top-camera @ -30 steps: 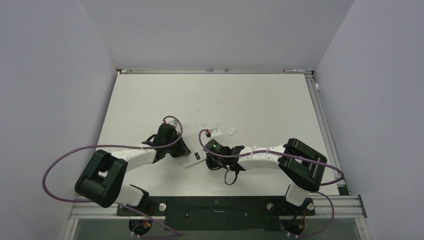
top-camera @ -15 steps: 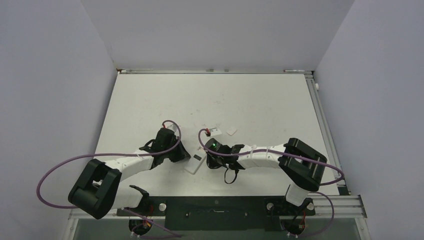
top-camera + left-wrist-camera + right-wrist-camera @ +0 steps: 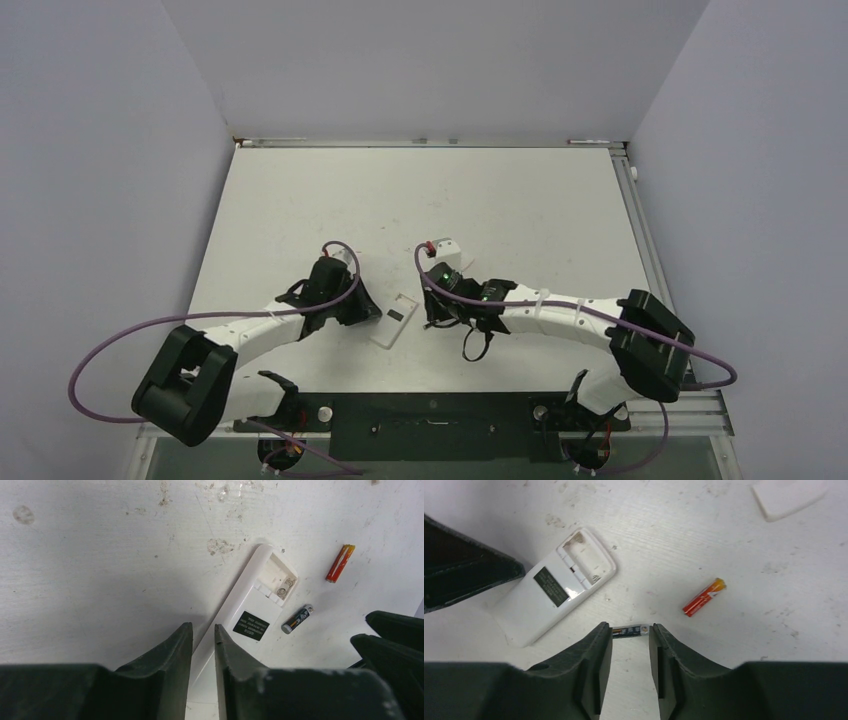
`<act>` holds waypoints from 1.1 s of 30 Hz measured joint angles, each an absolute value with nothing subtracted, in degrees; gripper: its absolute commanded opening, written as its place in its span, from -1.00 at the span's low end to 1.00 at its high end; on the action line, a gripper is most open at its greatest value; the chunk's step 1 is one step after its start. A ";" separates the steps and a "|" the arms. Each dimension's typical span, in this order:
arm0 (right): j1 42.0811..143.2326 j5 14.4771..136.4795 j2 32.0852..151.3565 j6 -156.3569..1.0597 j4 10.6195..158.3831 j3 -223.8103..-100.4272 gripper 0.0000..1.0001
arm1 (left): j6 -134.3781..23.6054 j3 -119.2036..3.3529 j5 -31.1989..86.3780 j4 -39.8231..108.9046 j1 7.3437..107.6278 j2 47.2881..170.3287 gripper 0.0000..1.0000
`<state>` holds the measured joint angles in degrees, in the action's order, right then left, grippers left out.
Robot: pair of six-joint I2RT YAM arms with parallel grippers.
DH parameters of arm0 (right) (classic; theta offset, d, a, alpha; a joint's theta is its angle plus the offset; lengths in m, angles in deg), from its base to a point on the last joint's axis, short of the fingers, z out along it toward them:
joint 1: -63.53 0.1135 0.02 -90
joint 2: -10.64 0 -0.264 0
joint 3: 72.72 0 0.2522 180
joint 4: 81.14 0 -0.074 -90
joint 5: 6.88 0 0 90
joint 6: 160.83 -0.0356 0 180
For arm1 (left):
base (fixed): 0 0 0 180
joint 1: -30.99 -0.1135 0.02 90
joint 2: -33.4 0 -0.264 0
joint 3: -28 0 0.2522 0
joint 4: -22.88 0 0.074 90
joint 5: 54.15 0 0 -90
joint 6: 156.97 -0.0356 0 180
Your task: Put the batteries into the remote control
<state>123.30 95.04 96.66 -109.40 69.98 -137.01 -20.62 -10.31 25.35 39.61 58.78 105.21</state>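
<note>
The remote control (image 3: 394, 322) lies back up on the table between my grippers. Its battery recess (image 3: 277, 578) is open and empty, and it also shows in the right wrist view (image 3: 549, 600). The dark battery (image 3: 297, 618) lies loose on the table beside the remote. The reddish battery (image 3: 340, 563) lies a little farther off. My right gripper (image 3: 630, 632) is open and hovers over the dark battery (image 3: 630, 630), which shows between its fingertips. My left gripper (image 3: 202, 628) is shut with only a narrow gap, over the remote's end away from the recess.
A small white cover piece (image 3: 791, 495) lies on the table beyond the reddish battery (image 3: 704, 597). In the top view my left gripper (image 3: 366, 308) and right gripper (image 3: 433, 312) stand close on either side of the remote. Walls enclose the table on three sides.
The remote has turned and shifted slightly right under my left gripper. My right arm has swung its elbow to the right and its wrist has moved up and slightly right.
</note>
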 measured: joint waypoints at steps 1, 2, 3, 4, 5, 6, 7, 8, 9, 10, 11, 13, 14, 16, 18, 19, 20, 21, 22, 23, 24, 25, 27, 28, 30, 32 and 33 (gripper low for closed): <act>122.58 95.52 95.87 -109.05 69.31 -137.01 -0.21 | -20.68 -10.31 25.37 39.65 58.78 105.06 -0.44; 121.92 95.98 95.32 -108.94 68.71 -137.01 -0.18 | -20.68 -10.31 25.37 39.69 58.78 104.91 -0.35; 121.31 96.40 94.93 -108.81 68.08 -137.01 -0.15 | -20.66 -10.31 25.33 39.78 58.78 104.69 -0.27; 120.83 96.73 94.69 -108.79 67.56 -137.01 -0.12 | -20.71 -10.31 25.26 39.87 58.80 104.47 -0.22; 120.41 97.05 94.54 -108.92 67.14 -137.01 -0.09 | -20.68 -10.31 25.20 39.91 58.80 104.16 -0.18; 120.02 97.47 94.49 -109.16 66.84 -137.01 -0.07 | -20.66 -10.31 25.15 39.93 58.80 103.75 -0.15; 119.76 97.84 94.49 -109.55 66.62 -137.01 -0.04 | -20.66 -10.31 25.15 39.91 58.80 103.22 -0.11; 119.65 98.17 94.49 -110.14 66.49 -136.90 -0.02 | -20.64 -10.31 25.15 39.91 58.80 102.61 -0.08; 119.65 98.43 94.49 -110.73 66.42 -136.79 -0.02 | -20.66 -10.31 25.17 39.91 58.80 101.98 -0.06; 119.65 98.67 94.49 -111.50 66.46 -136.61 -0.01 | -20.66 -10.31 25.20 39.93 58.80 101.30 -0.03; 119.65 98.91 94.52 -112.48 66.49 -136.31 -0.01 | -20.64 -10.31 25.24 39.93 58.80 100.47 -0.02; 119.65 99.46 94.54 -114.19 66.51 -135.80 0.00 | -20.66 -10.31 25.39 39.98 58.80 99.14 0.00; 119.67 99.89 94.58 -115.21 66.51 -135.52 0.00 | -20.66 -10.31 25.46 40.04 58.80 98.55 0.01; 119.76 101.03 95.00 -117.51 66.38 -135.28 -0.01 | -20.66 -10.31 25.63 40.31 58.80 97.50 0.02; 119.78 102.21 95.72 -119.67 66.35 -135.28 -0.02 | -20.68 -10.31 25.87 40.72 58.80 96.40 0.03; 119.82 102.71 96.05 -120.68 66.35 -135.24 -0.02 | -20.68 -10.31 26.07 40.85 58.80 95.90 0.04; 119.82 103.30 96.44 -121.71 66.35 -135.21 -0.04 | -20.68 -10.29 26.18 40.94 58.80 95.44 0.04; 119.84 103.87 96.83 -122.82 66.35 -135.21 -0.05 | -20.68 -10.23 26.27 41.00 58.80 94.98 0.04; 119.87 104.27 97.14 -123.52 66.35 -135.21 -0.08 | -20.71 -10.20 26.33 41.16 58.80 94.61 0.04; 119.87 104.83 97.51 -124.42 66.35 -135.21 -0.10 | -20.71 -10.16 26.42 41.18 58.80 94.28 0.05; 119.87 105.45 97.95 -125.51 66.29 -135.21 -0.13 | -20.71 -10.12 26.44 41.20 58.80 94.04 0.04; 119.87 105.93 98.32 -126.25 66.18 -135.21 -0.15 | -20.71 -10.05 26.46 41.25 58.80 93.87 0.05; 119.87 106.87 98.73 -127.89 65.76 -135.21 -0.18 | -20.71 -9.90 26.46 41.31 58.80 93.48 0.05; 119.91 107.37 98.95 -128.77 65.48 -135.21 -0.18 | -20.71 -9.85 26.46 41.49 58.80 93.34 0.06; 119.93 108.20 99.13 -130.36 65.13 -135.21 -0.18 | -20.71 -9.74 26.46 41.60 58.80 93.15 0.06; 119.93 108.86 99.28 -131.78 64.85 -135.21 -0.20 | -20.73 -9.55 26.44 41.60 58.80 93.08 0.06; 119.93 109.16 99.39 -132.37 64.78 -135.21 -0.21 | -20.73 -9.48 26.44 41.64 58.80 93.08 0.06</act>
